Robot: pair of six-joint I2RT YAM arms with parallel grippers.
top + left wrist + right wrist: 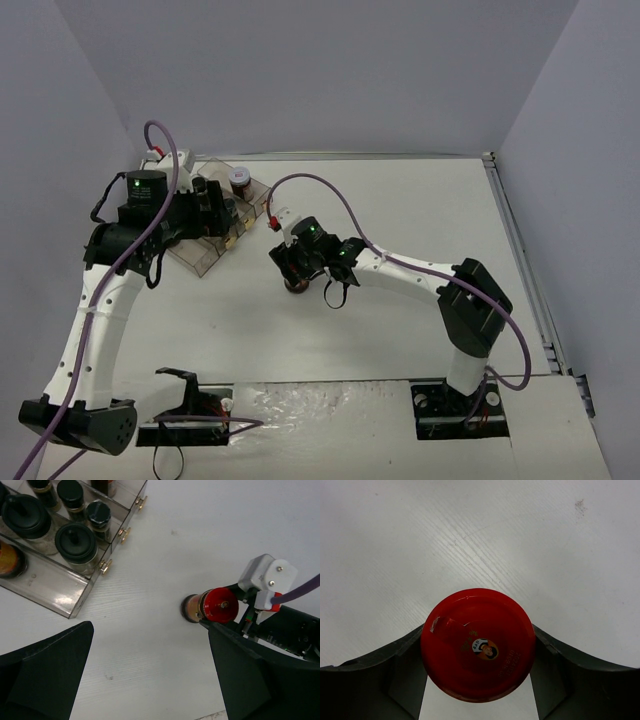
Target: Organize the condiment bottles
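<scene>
This was a robotics lab cell, not a kitchen. A plain white worktop [400, 210] stood boxed in by bare pale panels [300, 70] at the back and both sides, with a metal rail [520, 260] along its right edge. Two white-and-black arms, the left arm [95, 320] and the right arm [410, 272], were bolted to base plates [462, 412] at the near edge, purple cables [300, 177] looping over them in the open. The only household goods were small spice jars [76, 541] in a clear plastic tray [195, 258] and one red-lidded jar [477, 644] standing on the bare worktop.
</scene>
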